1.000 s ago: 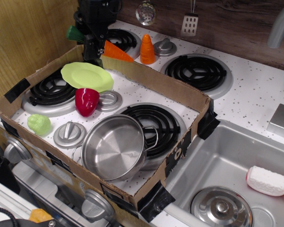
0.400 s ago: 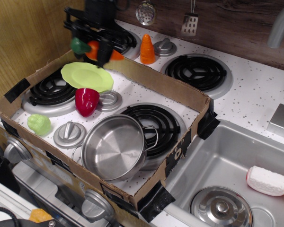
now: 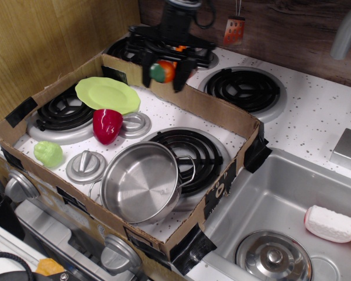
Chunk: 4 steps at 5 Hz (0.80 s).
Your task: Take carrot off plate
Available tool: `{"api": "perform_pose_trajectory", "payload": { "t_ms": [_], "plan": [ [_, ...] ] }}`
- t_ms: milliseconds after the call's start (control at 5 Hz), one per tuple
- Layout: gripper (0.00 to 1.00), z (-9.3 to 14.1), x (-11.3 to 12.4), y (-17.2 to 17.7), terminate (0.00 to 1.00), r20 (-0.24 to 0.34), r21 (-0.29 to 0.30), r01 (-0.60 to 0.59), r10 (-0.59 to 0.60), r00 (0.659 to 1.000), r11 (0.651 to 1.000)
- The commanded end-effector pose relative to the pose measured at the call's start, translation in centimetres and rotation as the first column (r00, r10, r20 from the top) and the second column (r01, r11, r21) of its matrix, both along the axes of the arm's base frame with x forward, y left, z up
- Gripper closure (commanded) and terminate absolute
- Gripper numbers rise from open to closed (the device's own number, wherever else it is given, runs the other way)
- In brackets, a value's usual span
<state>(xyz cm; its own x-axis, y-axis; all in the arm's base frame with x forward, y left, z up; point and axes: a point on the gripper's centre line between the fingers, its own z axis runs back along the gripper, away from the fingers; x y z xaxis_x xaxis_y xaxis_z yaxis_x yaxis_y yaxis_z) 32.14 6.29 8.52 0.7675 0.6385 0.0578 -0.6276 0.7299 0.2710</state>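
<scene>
My gripper (image 3: 164, 71) is shut on the orange carrot (image 3: 165, 71), seen end on with its dark green stem toward the camera. It holds the carrot in the air above the far cardboard wall, right of the plate. The lime-green plate (image 3: 107, 94) is empty and rests tilted on the back left burner inside the box. The short upright orange cone is hidden behind the arm.
A cardboard box wall (image 3: 203, 102) rings the stove top. Inside are a red toy pepper (image 3: 107, 125), a steel pot (image 3: 141, 181) and a pale green lumpy vegetable (image 3: 48, 153). A burner (image 3: 244, 89) lies at the back right. The sink (image 3: 281, 222) is to the right.
The gripper has swung right with the carrot, from above the plate's far edge to above the box's far wall. The plate has stayed put.
</scene>
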Motion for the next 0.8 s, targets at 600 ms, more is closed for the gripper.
{"api": "perform_pose_trajectory", "payload": {
  "t_ms": [600],
  "plan": [
    [1.0, -2.9, 4.6, -5.2, 0.0, 0.367, -0.168, -0.542, 0.563, 0.741, 0.823]
  ]
}}
